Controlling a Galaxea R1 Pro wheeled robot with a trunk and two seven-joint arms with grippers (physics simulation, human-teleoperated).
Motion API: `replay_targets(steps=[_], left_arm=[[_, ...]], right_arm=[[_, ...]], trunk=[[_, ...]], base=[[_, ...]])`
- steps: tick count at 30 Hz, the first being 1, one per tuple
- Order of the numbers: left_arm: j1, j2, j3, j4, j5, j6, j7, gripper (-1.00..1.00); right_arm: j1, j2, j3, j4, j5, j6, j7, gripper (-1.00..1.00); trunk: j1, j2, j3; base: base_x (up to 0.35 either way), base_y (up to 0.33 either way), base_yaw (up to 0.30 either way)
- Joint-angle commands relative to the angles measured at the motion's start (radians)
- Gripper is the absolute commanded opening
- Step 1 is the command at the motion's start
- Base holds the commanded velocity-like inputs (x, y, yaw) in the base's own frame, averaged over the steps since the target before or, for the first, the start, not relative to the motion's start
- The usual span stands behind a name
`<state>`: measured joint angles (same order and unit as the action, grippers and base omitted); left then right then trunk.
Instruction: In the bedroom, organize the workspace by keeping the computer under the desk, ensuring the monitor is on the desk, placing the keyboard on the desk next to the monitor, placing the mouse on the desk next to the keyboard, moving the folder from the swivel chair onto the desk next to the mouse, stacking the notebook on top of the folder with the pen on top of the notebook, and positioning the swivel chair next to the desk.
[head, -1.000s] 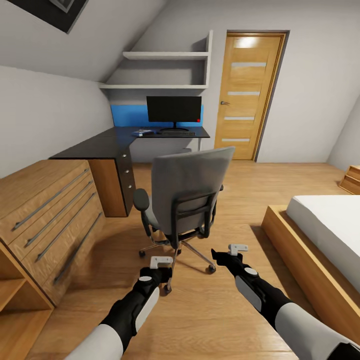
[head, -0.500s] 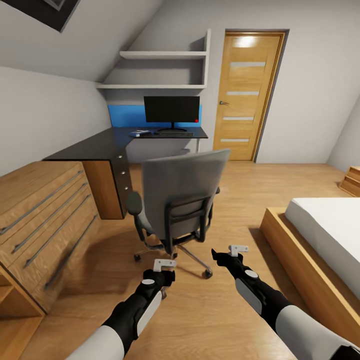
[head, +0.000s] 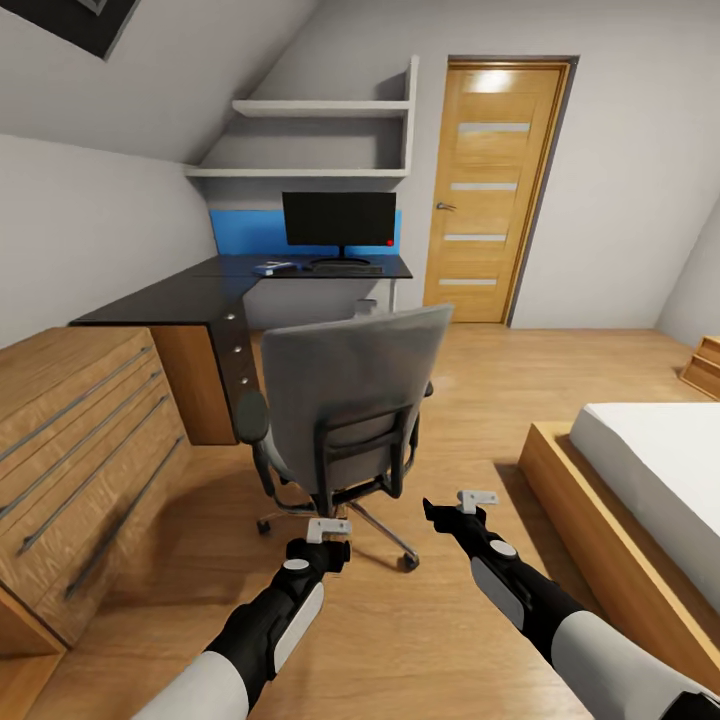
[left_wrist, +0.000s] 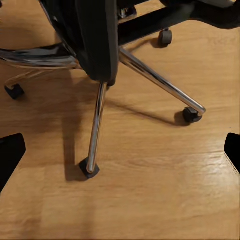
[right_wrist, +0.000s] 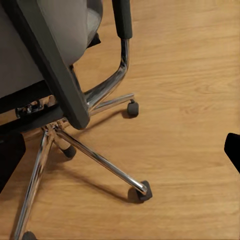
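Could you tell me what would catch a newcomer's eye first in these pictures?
The swivel chair stands out first: it sits mid-floor with its grey back toward the camera, just ahead of the left gripper and right gripper. Behind it, the monitor stands on the far end of the black desk, against a blue wall panel. A wooden door is to the right of the desk.

Swivel chair (head: 345, 395) is showing matt grey cloth w/ polished chrome legs (left_wrist: 95, 130); floor (head: 420, 620) below is looking smooth wood; worktop (head: 200, 290) beyond chair is dull matt black.
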<state>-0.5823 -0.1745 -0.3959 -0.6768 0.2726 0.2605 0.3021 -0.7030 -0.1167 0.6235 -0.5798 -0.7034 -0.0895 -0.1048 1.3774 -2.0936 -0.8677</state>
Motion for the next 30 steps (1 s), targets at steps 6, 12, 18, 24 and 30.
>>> replay_targets(steps=[6, 12, 18, 24, 30], left_arm=[[-0.001, 0.000, -0.002, 0.000, 0.007, -0.094, 0.015, 1.00], [-0.001, 0.000, 0.000, 0.000, 0.007, -0.116, 0.017, 1.00], [-0.001, 0.000, 0.000, 0.000, 0.007, -0.119, 0.017, 1.00], [-0.001, 0.000, 0.000, 0.000, 0.007, -0.119, 0.017, 1.00], [-0.001, 0.000, 0.000, 0.000, 0.008, -0.119, 0.017, 1.00]], right_arm=[[-0.001, -0.001, 0.008, 0.000, -0.010, -0.005, -0.007, 1.00], [-0.001, -0.001, 0.009, 0.000, -0.011, -0.004, -0.007, 1.00], [-0.001, -0.001, 0.010, -0.001, -0.011, -0.004, -0.007, 1.00], [0.000, -0.001, 0.010, -0.002, -0.011, -0.004, -0.007, 1.00], [0.000, -0.001, 0.010, 0.000, -0.010, -0.004, -0.007, 1.00]], trunk=[[0.000, 0.000, -0.001], [0.000, 0.000, -0.001], [0.000, 0.000, -0.001], [0.000, 0.000, -0.001], [0.000, 0.000, -0.001]], base=[[0.133, -0.002, 0.000], [0.120, 0.000, 0.000], [0.130, 0.000, 0.000], [0.229, 0.000, 0.000], [0.028, 0.087, 0.000]])
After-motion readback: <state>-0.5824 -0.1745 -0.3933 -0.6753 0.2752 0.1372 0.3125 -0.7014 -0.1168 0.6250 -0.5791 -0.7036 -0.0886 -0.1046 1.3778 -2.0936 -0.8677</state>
